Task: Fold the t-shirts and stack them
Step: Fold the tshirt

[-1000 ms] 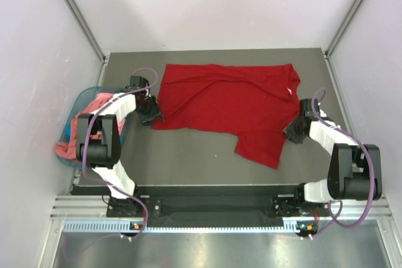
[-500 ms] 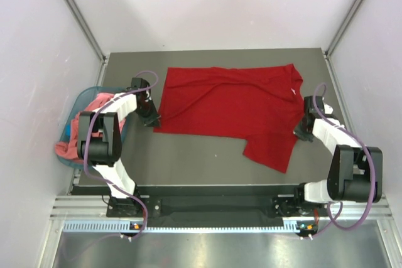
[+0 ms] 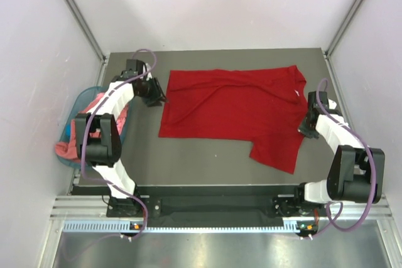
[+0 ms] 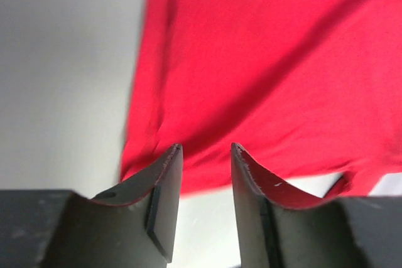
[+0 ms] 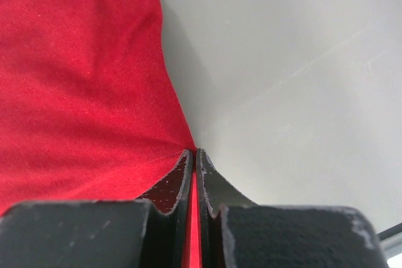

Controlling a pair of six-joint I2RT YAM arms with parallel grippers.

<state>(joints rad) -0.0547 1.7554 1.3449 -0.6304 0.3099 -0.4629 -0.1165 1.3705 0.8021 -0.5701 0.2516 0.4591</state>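
Your red shirt (image 3: pixel 232 108) lies 9-to-3
The right gripper (image 5: pixel 191 152) pinches its 3 o'clock edge — the left gripper (image 4: pixel 204 149) gapes at 9.

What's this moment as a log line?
red t-shirt spread out | left tool open at its edge | right tool shut on its edge | pink t-shirt in basket

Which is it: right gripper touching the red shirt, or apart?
Touching. The right wrist view shows the right gripper with jaws shut on the red shirt, cloth pinched between them.
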